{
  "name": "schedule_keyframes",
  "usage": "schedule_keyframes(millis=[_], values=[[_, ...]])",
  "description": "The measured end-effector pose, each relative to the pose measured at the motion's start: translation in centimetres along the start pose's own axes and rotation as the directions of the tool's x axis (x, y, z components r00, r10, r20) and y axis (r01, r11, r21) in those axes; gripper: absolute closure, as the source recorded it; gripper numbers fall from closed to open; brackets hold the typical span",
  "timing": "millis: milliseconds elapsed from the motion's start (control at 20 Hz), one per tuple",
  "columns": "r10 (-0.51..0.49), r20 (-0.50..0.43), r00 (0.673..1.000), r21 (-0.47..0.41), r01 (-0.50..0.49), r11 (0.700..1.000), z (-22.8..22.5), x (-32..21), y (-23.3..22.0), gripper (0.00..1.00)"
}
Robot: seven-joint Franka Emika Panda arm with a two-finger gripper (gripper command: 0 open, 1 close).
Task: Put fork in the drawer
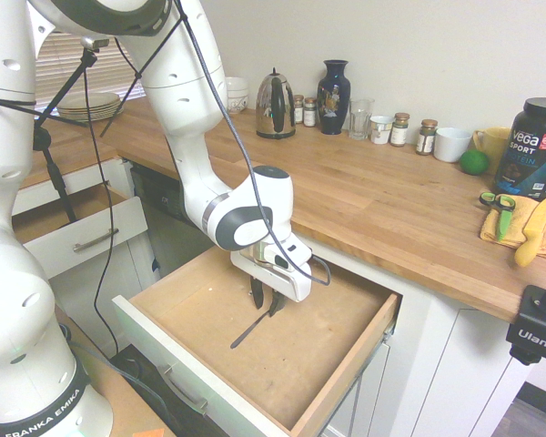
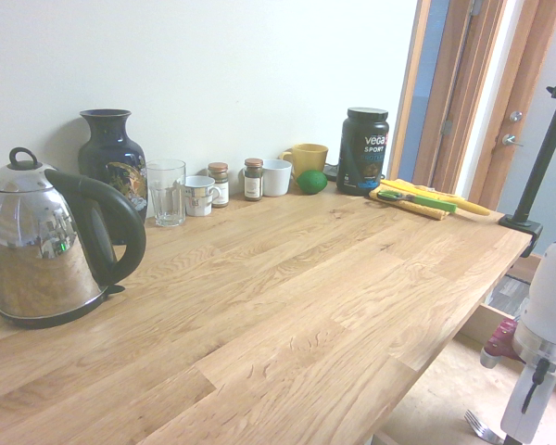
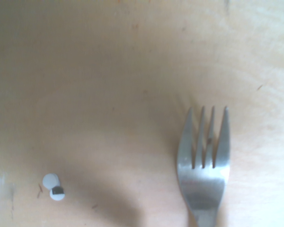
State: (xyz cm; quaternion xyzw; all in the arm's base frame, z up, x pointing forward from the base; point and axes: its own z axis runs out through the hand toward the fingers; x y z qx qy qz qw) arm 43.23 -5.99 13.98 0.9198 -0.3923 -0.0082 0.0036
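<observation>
The wide wooden drawer [image 1: 302,357] is pulled out below the counter. My gripper [image 1: 266,300] reaches down into its middle, close above the bottom. Its two dark fingers stand a little apart. The slim grey fork [image 1: 251,329] lies slanted on the drawer bottom. One end is at the fingertips and the other points toward the drawer's white front. I cannot tell whether a finger still touches it. The wrist view shows the fork's tines [image 3: 203,156] flat against the light wood. In the second exterior view the tines [image 2: 482,426] show at the bottom right.
A smaller white-fronted drawer [image 1: 82,238] stands open at the left. On the counter [image 1: 373,196] are a kettle [image 1: 275,105], a dark vase [image 1: 333,96], jars, cups, a black tub [image 1: 532,146] and green-handled scissors [image 1: 497,204] on a yellow cloth.
</observation>
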Motion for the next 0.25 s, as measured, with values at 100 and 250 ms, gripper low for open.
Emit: schedule_keyframes(millis=[100, 250], values=[[0.002, -0.006, 1.000, 0.005, -0.002, 1.000, -0.6, -0.2, 0.3, 0.00], [0.005, -0.012, 1.000, 0.014, -0.005, 1.000, -1.7, -1.4, 1.2, 0.00]])
